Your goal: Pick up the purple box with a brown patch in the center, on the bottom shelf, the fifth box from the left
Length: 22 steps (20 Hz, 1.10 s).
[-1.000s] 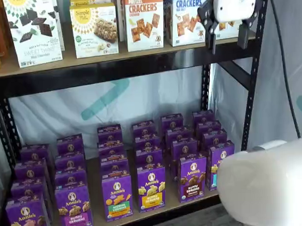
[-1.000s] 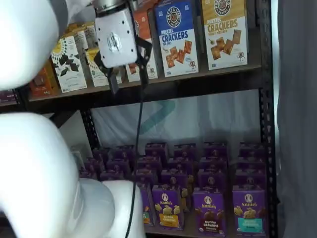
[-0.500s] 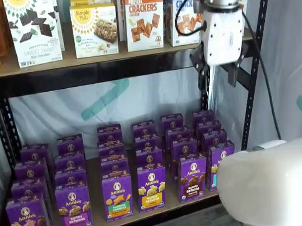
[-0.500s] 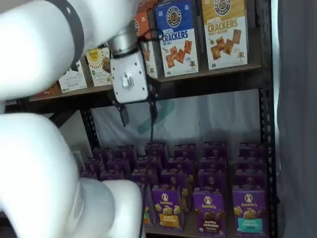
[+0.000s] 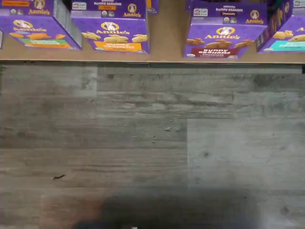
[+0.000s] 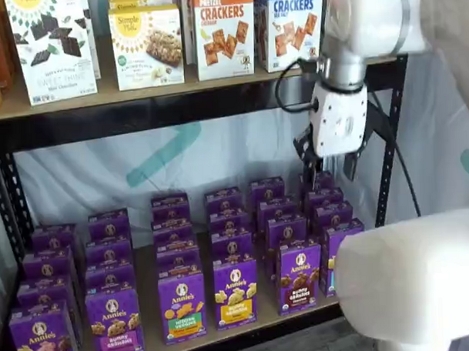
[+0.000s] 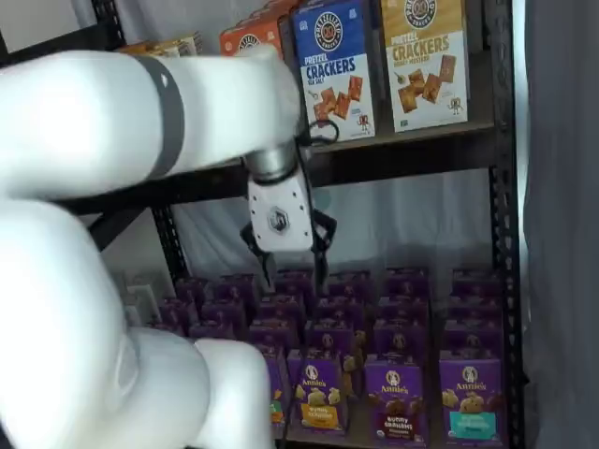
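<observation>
The purple box [image 6: 297, 278] with dark brown bunny crackers at its centre stands upright in the front row of the bottom shelf [image 6: 146, 296]. It also shows in a shelf view [image 7: 395, 399] and in the wrist view [image 5: 224, 41]. My gripper [image 6: 328, 167] hangs in front of the rack, below the upper shelf beam and well above the purple box, a little to its right. It also shows in a shelf view [image 7: 294, 273]. Its two black fingers stand apart with a plain gap and hold nothing.
Rows of other purple Annie's cartons [image 6: 182, 302] fill the bottom shelf. Cracker boxes [image 6: 224, 31] stand on the upper shelf. A black rack post [image 6: 391, 131] stands to the right. My white arm [image 6: 411, 281] fills the foreground. Grey plank floor [image 5: 152, 143] lies before the shelf edge.
The gripper has come down from the level of the upper shelf's cracker boxes to below the upper beam, closer to the bottom-shelf cartons. It stays open.
</observation>
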Available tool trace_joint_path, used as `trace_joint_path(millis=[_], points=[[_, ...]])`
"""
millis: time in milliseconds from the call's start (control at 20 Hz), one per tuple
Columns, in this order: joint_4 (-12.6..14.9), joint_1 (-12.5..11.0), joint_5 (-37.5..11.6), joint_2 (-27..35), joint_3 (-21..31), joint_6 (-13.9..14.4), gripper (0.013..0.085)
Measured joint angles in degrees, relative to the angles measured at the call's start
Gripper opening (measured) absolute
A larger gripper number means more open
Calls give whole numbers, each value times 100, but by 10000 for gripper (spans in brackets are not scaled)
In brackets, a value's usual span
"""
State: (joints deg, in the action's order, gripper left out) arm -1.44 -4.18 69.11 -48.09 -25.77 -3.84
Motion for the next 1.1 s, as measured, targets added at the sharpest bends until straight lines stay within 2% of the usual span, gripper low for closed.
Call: trace_joint_path(millis=[150, 300, 500, 650, 700, 850, 1000, 1100], points=[[202, -21, -850, 563, 340, 53, 850], [85, -99, -1831, 1150, 625, -93, 850], [91, -125, -2788, 2101, 693, -132, 850], [-70, -156, -3554, 2972, 619, -312, 850], [-206, -163, -3828, 3237, 599, -442, 850], [-402, -167, -4293, 3946, 418, -644, 850], [-255, -160, -4656, 4659, 175, -522, 850], [-348, -121, -5012, 5087, 47, -585, 850]])
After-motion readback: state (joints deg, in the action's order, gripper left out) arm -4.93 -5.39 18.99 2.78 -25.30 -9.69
